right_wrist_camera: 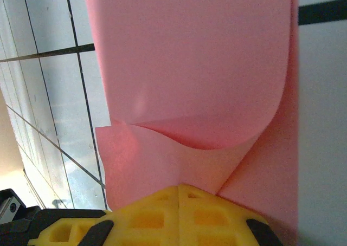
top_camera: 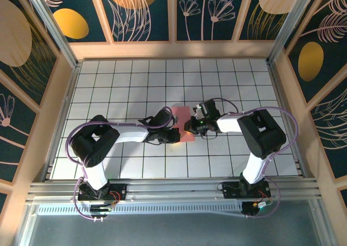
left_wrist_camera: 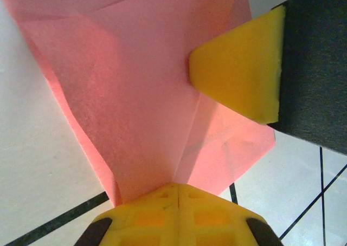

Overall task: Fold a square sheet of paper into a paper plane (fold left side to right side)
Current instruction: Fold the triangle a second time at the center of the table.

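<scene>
Salmon-pink paper (top_camera: pixel 183 116) mid-frame, pinched in pressed-together jaws of left gripper (left_wrist_camera: pixel 176 191) and right gripper (right_wrist_camera: pixel 179 191), seemingly to roll one curled flap across.

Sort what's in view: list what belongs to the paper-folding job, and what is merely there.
Job:
- paper, partly folded
- left hand, pinching the paper
- right hand, pinching the paper

Merely there:
- tiled table
- patterned walls
- rail holding the arm bases
</scene>
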Robot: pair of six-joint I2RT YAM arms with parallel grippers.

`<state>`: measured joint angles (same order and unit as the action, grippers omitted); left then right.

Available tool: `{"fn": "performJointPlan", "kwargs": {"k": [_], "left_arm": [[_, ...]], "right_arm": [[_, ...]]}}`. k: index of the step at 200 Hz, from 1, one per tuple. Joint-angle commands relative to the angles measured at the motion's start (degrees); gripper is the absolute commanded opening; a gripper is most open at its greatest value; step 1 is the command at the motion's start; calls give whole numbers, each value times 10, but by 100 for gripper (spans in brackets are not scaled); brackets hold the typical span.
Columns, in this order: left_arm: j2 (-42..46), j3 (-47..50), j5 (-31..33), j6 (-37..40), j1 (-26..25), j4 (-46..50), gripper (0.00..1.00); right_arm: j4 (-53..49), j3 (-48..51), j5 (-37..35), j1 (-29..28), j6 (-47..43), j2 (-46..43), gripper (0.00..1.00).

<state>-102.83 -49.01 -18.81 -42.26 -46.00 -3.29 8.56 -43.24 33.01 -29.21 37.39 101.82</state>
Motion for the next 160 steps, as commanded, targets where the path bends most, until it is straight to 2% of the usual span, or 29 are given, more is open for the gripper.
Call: {"fn": "performJointPlan", "kwargs": {"k": [1, 62, 116, 160], "left_arm": [[14, 28, -12, 12, 4, 35, 4], [43, 70, -1, 50, 4, 53, 3], [134, 72, -6, 40, 5, 17, 1], [88, 29, -14, 37, 14, -7, 0]], "right_arm": [[-55, 3, -31, -7, -17, 24, 0], [-57, 3, -31, -7, -18, 22, 0], [-60, 1, -31, -7, -18, 21, 0], [-61, -1, -31, -7, -19, 19, 0]]}}
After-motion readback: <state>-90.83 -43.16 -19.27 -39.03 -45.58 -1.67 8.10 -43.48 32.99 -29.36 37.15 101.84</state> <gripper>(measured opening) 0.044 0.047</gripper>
